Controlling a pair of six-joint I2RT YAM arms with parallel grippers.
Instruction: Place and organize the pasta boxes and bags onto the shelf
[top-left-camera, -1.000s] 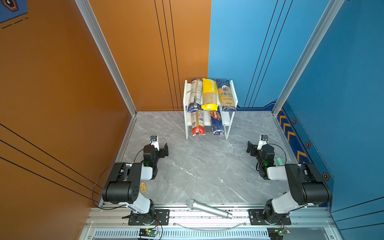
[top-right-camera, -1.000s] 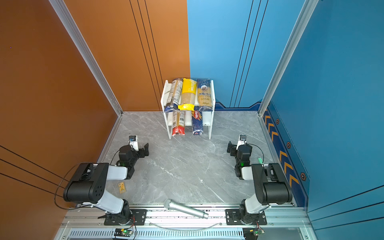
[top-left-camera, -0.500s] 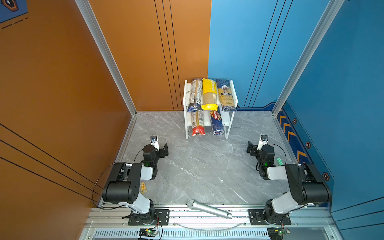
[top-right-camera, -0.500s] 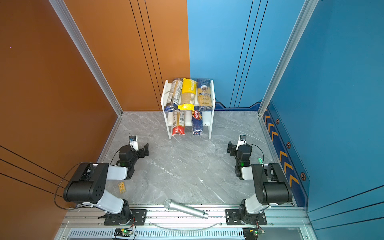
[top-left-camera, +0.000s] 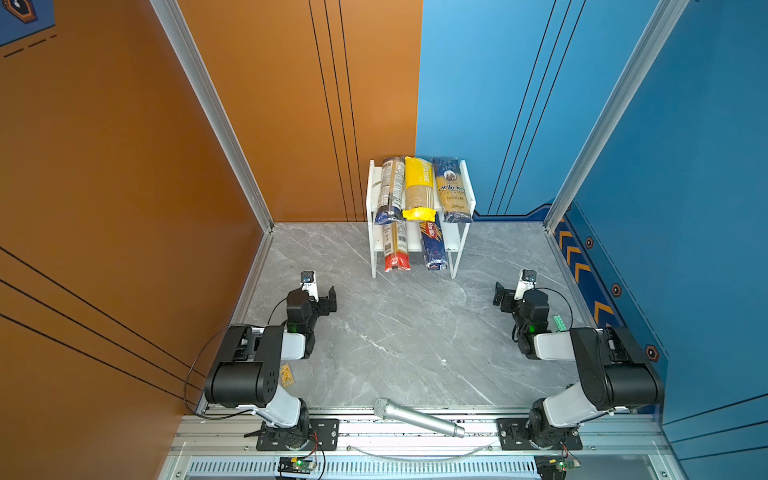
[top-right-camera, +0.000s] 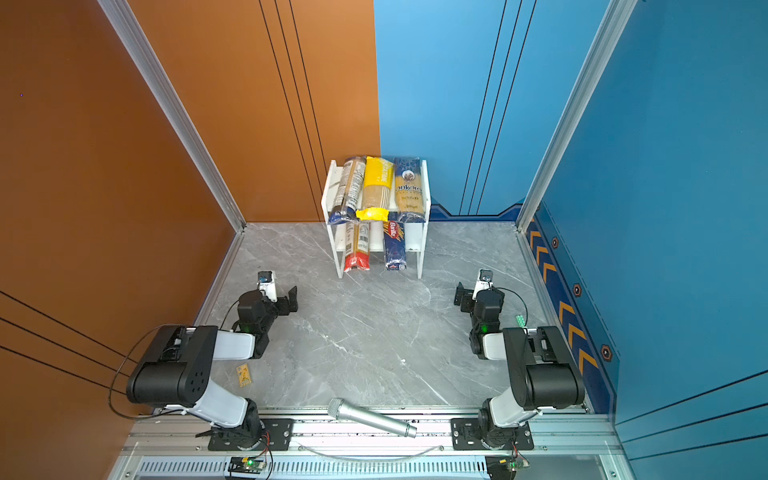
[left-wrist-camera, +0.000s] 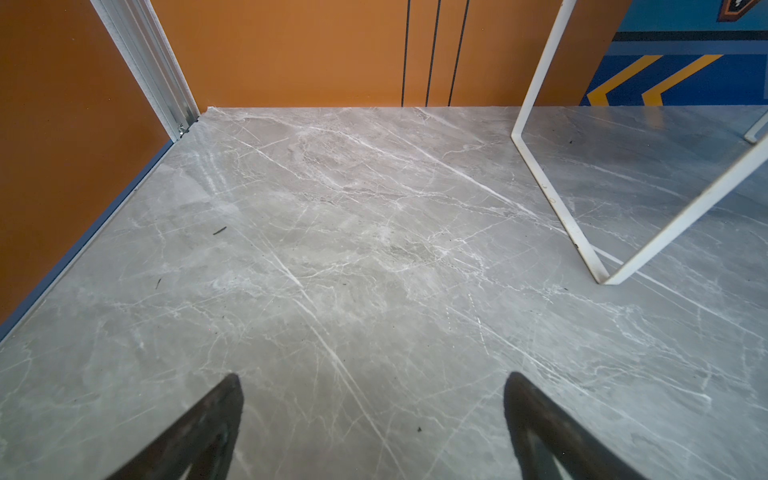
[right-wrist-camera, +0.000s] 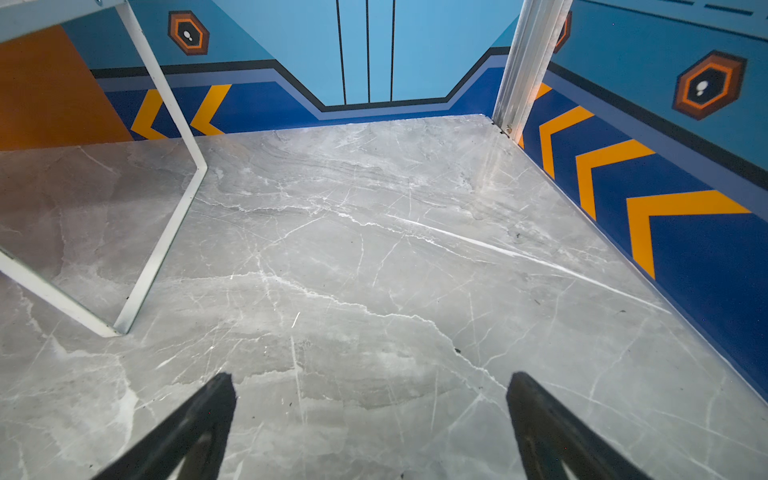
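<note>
We see 5 spaghetti packs (top-left-camera: 419, 187) on shelf (top-left-camera: 469, 191), 3 up, 2 below, long axes front-to-back. L hand (left-wrist-camera: 374, 378) & R hand (right-wrist-camera: 372, 376) spread wide, empty.

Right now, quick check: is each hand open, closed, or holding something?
Left hand: open, holding nothing.
Right hand: open, holding nothing.

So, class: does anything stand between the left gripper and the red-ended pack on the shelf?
Nothing visible: bare tabletop lies between left gripper and red-ended pack, though the shelf's front leg stands beside that pack.
</note>
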